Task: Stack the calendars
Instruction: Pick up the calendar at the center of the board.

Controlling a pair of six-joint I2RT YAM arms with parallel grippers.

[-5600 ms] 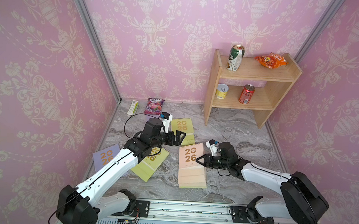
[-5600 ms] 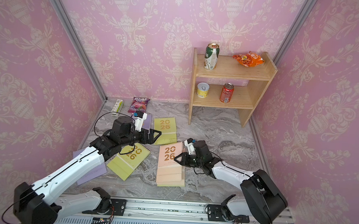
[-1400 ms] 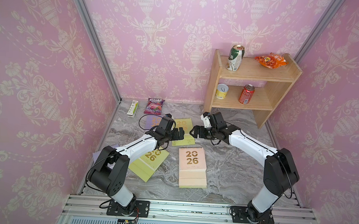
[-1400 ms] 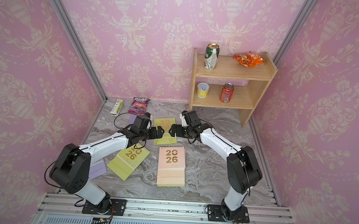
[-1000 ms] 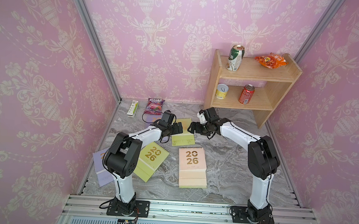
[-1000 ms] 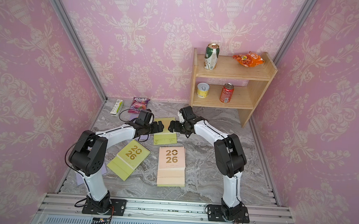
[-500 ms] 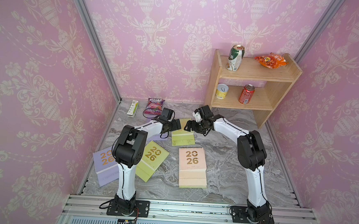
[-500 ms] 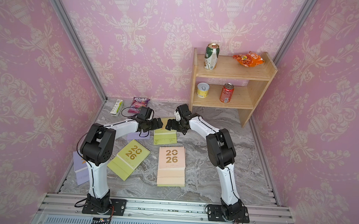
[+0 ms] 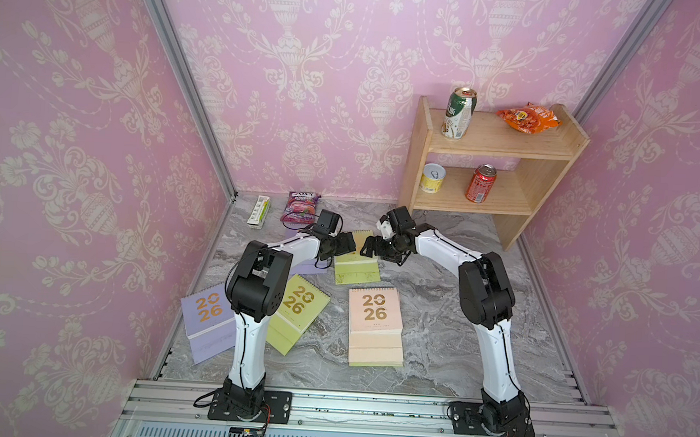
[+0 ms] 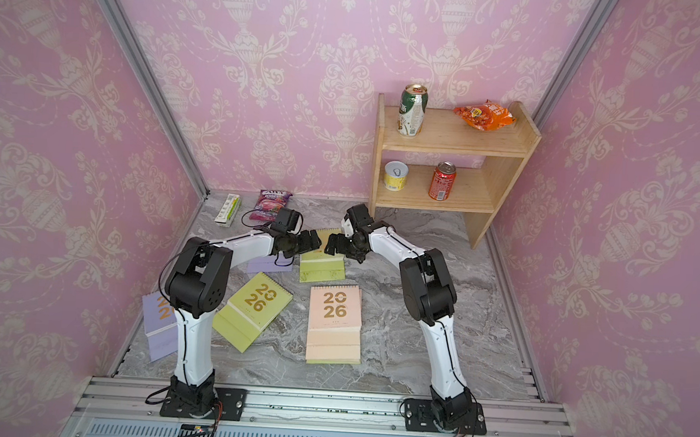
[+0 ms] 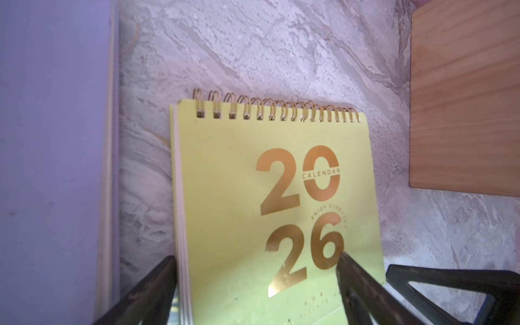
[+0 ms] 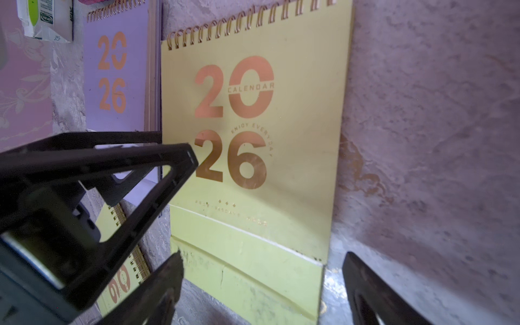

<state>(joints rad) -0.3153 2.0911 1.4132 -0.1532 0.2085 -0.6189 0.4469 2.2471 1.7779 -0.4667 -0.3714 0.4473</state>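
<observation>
**Item:** yellow-green calendar (image 9: 357, 268) — lying flat, cover up, just out from the wooden shelf (image 9: 498, 147).

**Grippers:** the left gripper (image 9: 350, 244) and right gripper (image 9: 367, 247) face each other over its cover, both with jaws spread. We judge neither clamps it, though contact is hard to read.

**Right wrist view only:** a lilac calendar (image 12: 115, 73) lies alongside, away from the shelf. In both top views only a lilac corner shows.

**Peach-pink stack** (image 9: 375, 325) — farther from the shelf.

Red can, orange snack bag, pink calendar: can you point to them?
Red can (image 9: 481, 185): top view, middle of its side.
Orange snack bag (image 9: 528, 119): top view, centre of the bag.
Peach-pink calendar (image 9: 374, 308): top view, its cover at the gold 2026.
</observation>
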